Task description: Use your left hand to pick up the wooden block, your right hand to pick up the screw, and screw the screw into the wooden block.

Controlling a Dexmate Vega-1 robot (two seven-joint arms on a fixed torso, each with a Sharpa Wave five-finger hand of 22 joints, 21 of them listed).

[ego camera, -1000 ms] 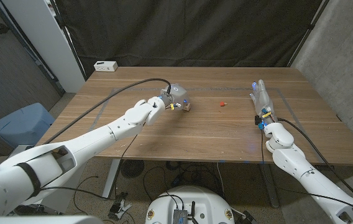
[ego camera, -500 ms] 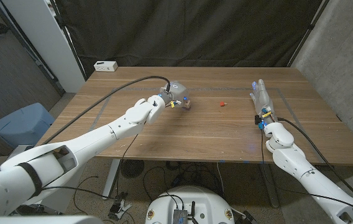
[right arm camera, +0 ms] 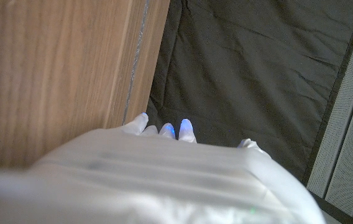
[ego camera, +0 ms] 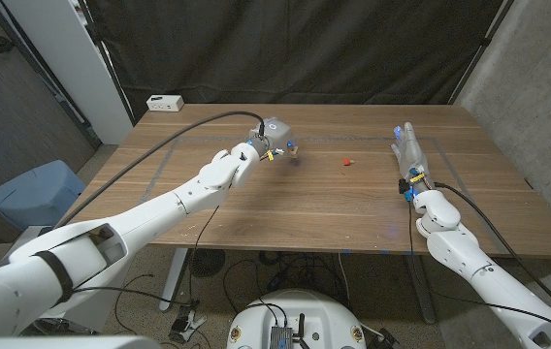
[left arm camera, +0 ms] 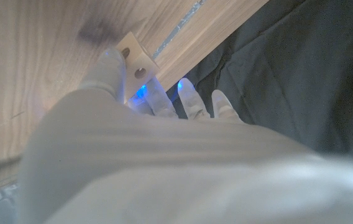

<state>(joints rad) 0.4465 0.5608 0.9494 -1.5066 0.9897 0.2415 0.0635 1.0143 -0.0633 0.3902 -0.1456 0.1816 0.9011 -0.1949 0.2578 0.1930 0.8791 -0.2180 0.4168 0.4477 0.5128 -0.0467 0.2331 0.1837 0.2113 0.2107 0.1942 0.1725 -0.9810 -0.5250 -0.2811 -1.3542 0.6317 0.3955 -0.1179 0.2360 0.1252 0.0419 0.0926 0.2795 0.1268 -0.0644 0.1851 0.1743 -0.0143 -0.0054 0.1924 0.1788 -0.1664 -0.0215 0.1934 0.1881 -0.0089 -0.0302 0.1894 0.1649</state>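
My left hand (ego camera: pixel 272 139) holds the small wooden block (ego camera: pixel 292 148) a little above the table (ego camera: pixel 285 208), left of centre. In the left wrist view the pale block (left arm camera: pixel 134 58) shows a round hole facing the camera, pinched between my fingers (left arm camera: pixel 105 65). The small red screw (ego camera: pixel 347 162) lies on the table to the right of the block, apart from both hands. My right hand (ego camera: pixel 407 148) stands near the table's right side with its fingers stretched out and nothing in them; its fingertips (right arm camera: pixel 184 129) reach toward the far edge.
A white power strip (ego camera: pixel 165 102) lies at the table's far left corner. A black curtain (ego camera: pixel 295 48) hangs behind the table. A blue bin (ego camera: pixel 33 194) stands on the floor to the left. The left arm's cable (ego camera: pixel 159 155) trails over the table's left part.
My left hand has risen with the wooden block, lifting it off the table. The right hand and the screw have stayed where they were.
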